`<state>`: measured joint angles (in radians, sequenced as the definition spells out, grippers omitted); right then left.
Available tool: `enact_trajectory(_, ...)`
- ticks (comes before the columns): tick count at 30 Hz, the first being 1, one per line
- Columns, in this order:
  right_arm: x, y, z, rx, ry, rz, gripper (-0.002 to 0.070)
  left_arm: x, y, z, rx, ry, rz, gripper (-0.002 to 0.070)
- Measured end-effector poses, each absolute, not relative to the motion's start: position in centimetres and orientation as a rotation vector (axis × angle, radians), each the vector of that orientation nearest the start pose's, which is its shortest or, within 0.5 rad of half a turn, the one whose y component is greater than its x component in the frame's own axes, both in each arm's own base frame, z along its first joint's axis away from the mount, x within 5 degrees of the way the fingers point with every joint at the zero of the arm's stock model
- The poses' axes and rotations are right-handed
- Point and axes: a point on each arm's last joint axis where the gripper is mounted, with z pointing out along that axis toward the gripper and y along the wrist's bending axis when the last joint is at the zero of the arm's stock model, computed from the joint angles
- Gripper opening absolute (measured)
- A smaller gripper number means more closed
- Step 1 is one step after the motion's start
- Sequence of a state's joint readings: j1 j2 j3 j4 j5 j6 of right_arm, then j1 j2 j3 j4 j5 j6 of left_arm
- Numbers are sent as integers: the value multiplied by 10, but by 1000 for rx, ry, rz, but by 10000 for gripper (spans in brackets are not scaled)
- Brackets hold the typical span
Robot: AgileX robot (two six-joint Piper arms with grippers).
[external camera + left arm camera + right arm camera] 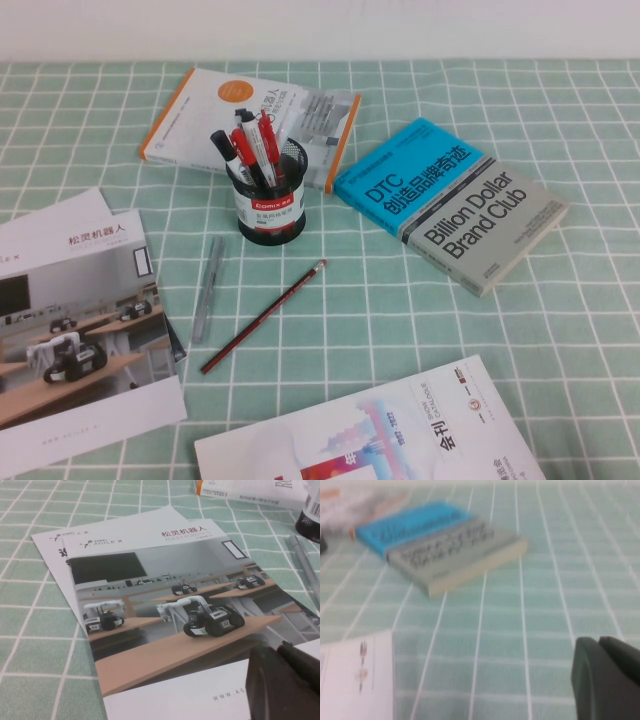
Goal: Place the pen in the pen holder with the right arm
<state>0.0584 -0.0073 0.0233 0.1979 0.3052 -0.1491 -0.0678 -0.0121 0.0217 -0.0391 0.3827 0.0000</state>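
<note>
The black wire-mesh pen holder [270,206] with a white label stands upright in the middle of the table. Several pens stick up out of it, among them a red-capped pen [264,137] leaning right. Neither arm shows in the high view. My left gripper [277,651] is shut and empty, low over a brochure at the table's left. My right gripper [598,641] is shut and empty, low over bare cloth at the right, well away from the holder. The holder's base shows in the left wrist view [311,524].
A dark-red pencil [264,317] and a translucent grey pen [209,288] lie in front of the holder. A blue-grey book [450,200] lies to the right, an orange-edged book [250,120] behind, brochures [80,320] on the left and a magazine [400,440] at the front.
</note>
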Motion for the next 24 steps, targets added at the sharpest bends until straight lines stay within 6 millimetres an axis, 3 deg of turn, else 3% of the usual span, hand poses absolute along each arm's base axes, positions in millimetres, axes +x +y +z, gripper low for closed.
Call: enact_trajectory(24,53,10,173,-60,1856,144,-19,52,-5,172,40,1876,-85,-6)
